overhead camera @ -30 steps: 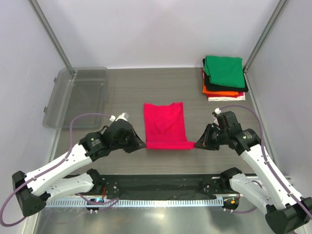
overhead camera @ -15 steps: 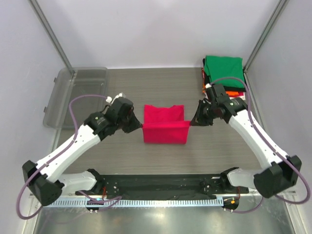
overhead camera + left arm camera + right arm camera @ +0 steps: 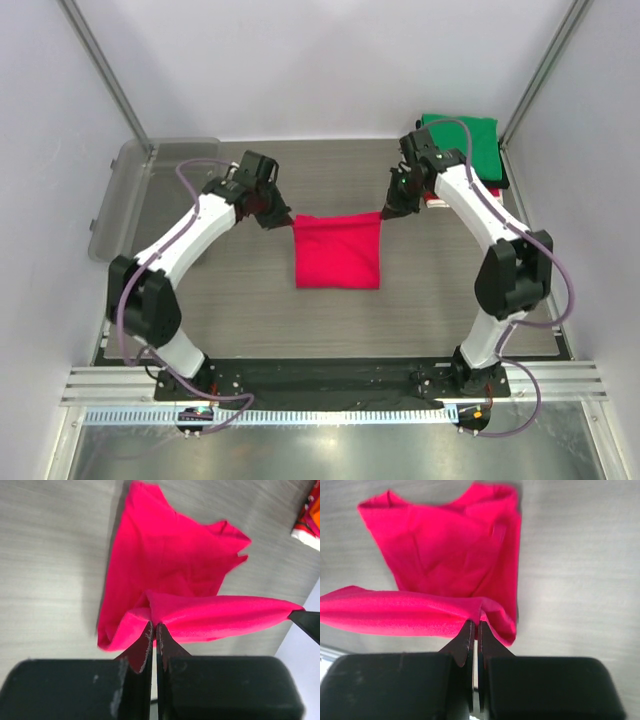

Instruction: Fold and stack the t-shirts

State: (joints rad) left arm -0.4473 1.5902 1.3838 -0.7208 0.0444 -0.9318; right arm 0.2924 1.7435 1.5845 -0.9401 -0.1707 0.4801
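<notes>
Table (image 3: 240, 300): grey wood-grain, pale walls (image 3: 300, 70) around.
Left gripper (image 3: 284, 221): pinching pink t-shirt (image 3: 337, 255) corner.
Right gripper (image 3: 385, 213): pinching opposite corner.

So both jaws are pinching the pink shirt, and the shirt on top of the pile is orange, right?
Not quite. A green shirt lies on top of the pile, not an orange one; the top external view shows it. The rest is right: both sets of jaws are pinching the pink shirt.
</notes>
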